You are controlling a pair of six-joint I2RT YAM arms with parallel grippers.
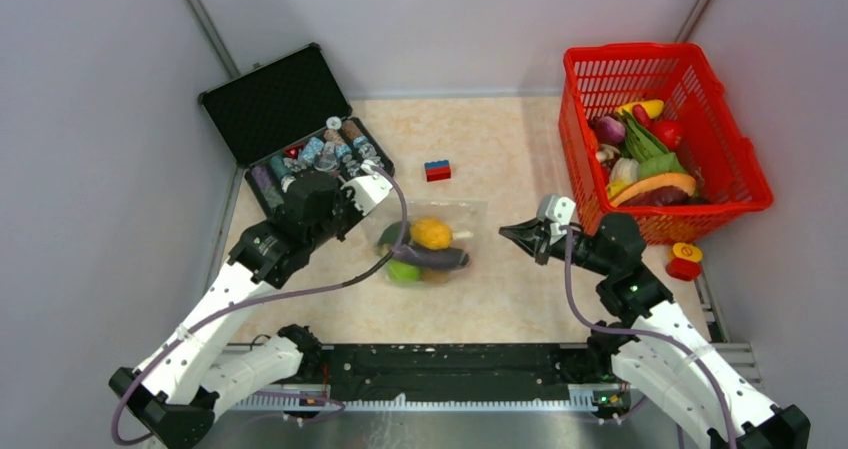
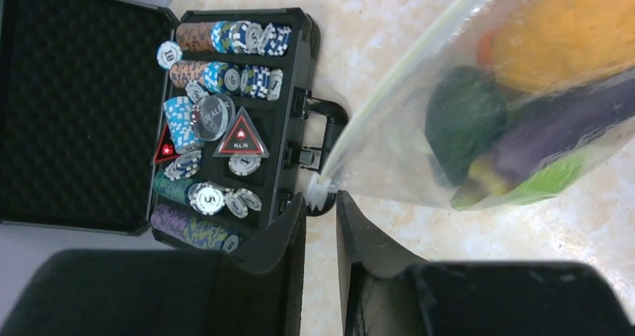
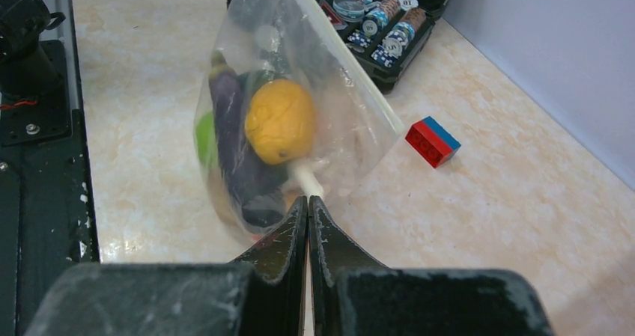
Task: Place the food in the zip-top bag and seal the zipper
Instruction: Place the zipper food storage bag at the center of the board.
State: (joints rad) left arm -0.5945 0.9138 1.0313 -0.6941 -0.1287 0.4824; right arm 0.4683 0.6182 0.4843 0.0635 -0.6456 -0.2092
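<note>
Counter [image 1: 520, 299] of pale marbled stone carries everything but the bag. Red mesh basket [image 1: 610, 64], full of toy produce, stands just to the outer side of the right end effector [image 3: 308, 203] and a little beyond it. Black case [image 1: 275, 104], lid open and trays filled with chips, lies ahead and to the left of the left end effector [image 2: 320, 205] as its own wrist camera sees it. The zip-top bag [image 1: 470, 214] is in the air above the counter between the two end effectors, the food already inside it: a purple eggplant [image 3: 232, 134], an orange piece [image 3: 279, 121], a dark green piece [image 2: 460, 115] and a green round fruit [image 3: 204, 138]. The left end effector stands slightly open, a narrow gap between its jaws, with the end of the zipper [image 2: 397, 83] just at its fingertips and nothing clamped. The right end effector is closed tight, jaws pressed together, the bag's edge just ahead of its tips; whether it touches the plastic is unclear. A red-and-blue brick [image 1: 437, 170] sits beyond the bag, apart from both.
</note>
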